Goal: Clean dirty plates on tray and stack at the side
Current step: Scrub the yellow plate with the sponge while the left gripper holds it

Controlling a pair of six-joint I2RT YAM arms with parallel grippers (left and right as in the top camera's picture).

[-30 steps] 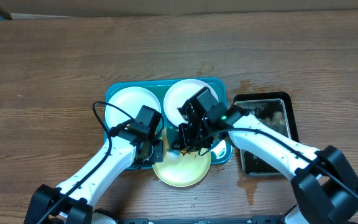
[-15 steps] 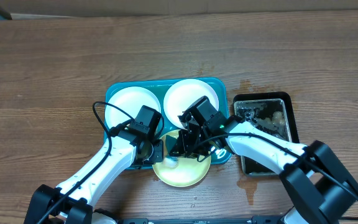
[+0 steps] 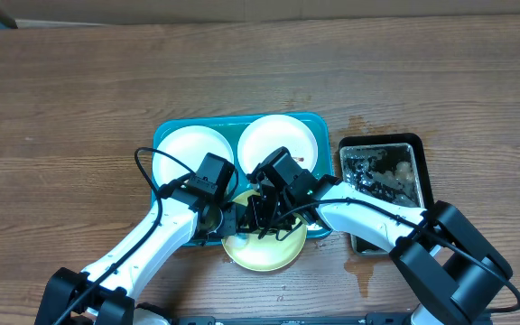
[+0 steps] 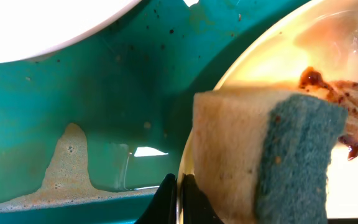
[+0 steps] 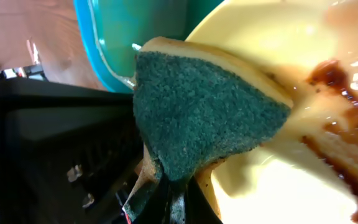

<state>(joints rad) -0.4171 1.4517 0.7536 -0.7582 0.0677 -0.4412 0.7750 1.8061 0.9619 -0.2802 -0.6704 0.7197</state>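
Note:
The teal tray [image 3: 165, 135] holds two white plates, one at back left [image 3: 190, 153] and one at back right [image 3: 278, 140]. The pale yellow-green plate [image 3: 262, 251] tilts over the tray's front edge. My left gripper [image 3: 227, 219] is shut on its left rim; the left wrist view shows the jaws [image 4: 179, 200] pinching the rim. My right gripper [image 3: 262, 217] is shut on a sponge with a green scouring side [image 5: 197, 118], pressed against the plate's face. The sponge also shows in the left wrist view [image 4: 260, 155]. Brown smears [image 5: 340, 149] streak the plate beside it.
A smaller black tray [image 3: 427, 181] with dirty wet contents stands right of the teal tray. Foamy water [image 4: 67, 168] pools in the teal tray's floor. Wet spots mark the wooden table [image 3: 361, 271] near the black tray. My two arms are close together over the tray's front.
My right gripper has moved left and slightly forward with the sponge across the yellow-green plate. The left arm and the plate have stayed put.

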